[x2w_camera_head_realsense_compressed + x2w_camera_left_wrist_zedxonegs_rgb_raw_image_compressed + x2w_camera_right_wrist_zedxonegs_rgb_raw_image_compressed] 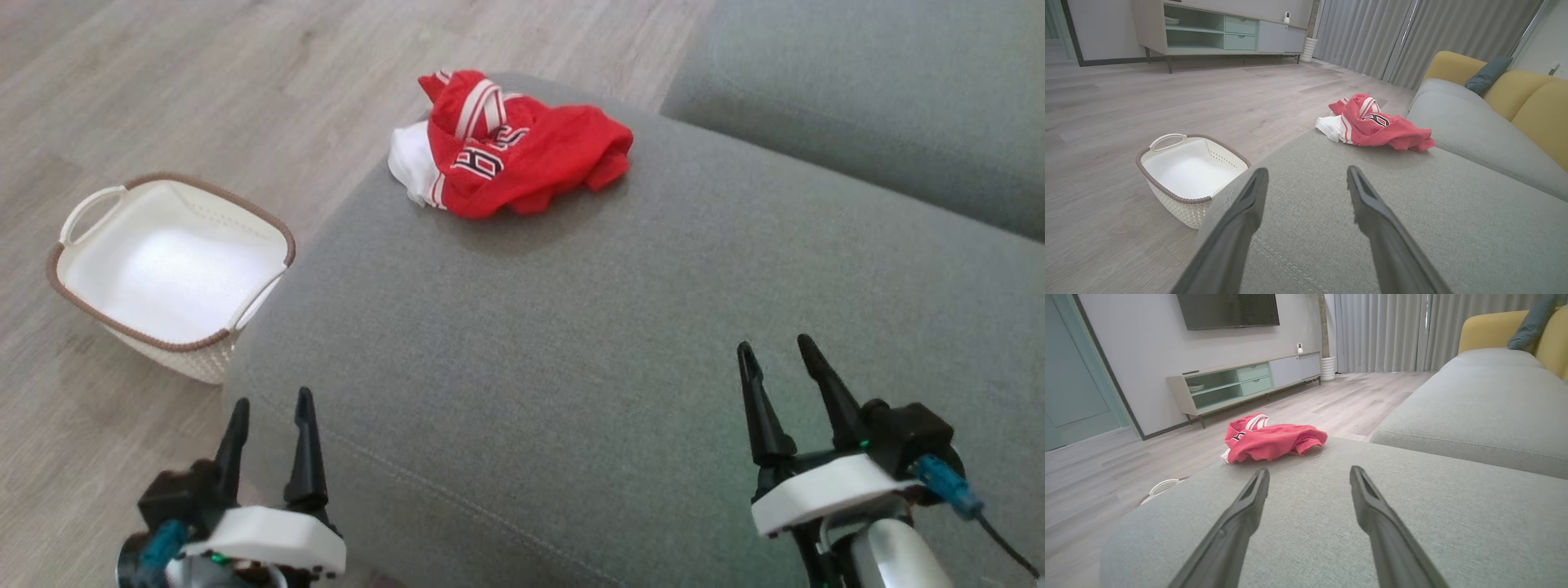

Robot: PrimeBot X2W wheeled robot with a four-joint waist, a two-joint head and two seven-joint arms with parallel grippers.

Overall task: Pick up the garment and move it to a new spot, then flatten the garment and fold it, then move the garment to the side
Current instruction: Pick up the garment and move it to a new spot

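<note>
1. Left gripper [273, 398]: lower left of the head view. The fingers are held apart and nothing is held.

2. Right gripper [774, 343]: lower right. The fingers are likewise apart and empty.

3. Cushion [571, 343]: grey, wide and rounded, spread across the centre of the frame. Both grippers are poised at its near edge.

4. Basket [200, 365]: white with a brown rim, at centre left. It stands on the floor [245, 82] just beside the cushion. Risk: it could be knocked if the left arm is swung wide.

5. Garment [522, 155]: red with white trim, crumpled in a heap at upper centre. It lies at the cushion's far edge, well apart from both grippers.
   - Risk: a white part lies at the rounded edge. If the heap is pushed rather than pinched, it could be slid off onto the floor.
   - Risk: because the cloth is bunched, a single layer may be caught, and the rest would then be dragged or twisted.
   - Risk: a long reach is called for, so the grasp may be made short of the heap.
   - Writing: block characters in black and white are seen on the red cloth, broken by folds. They cannot be read as a word, and no brand label can be made out.
</note>
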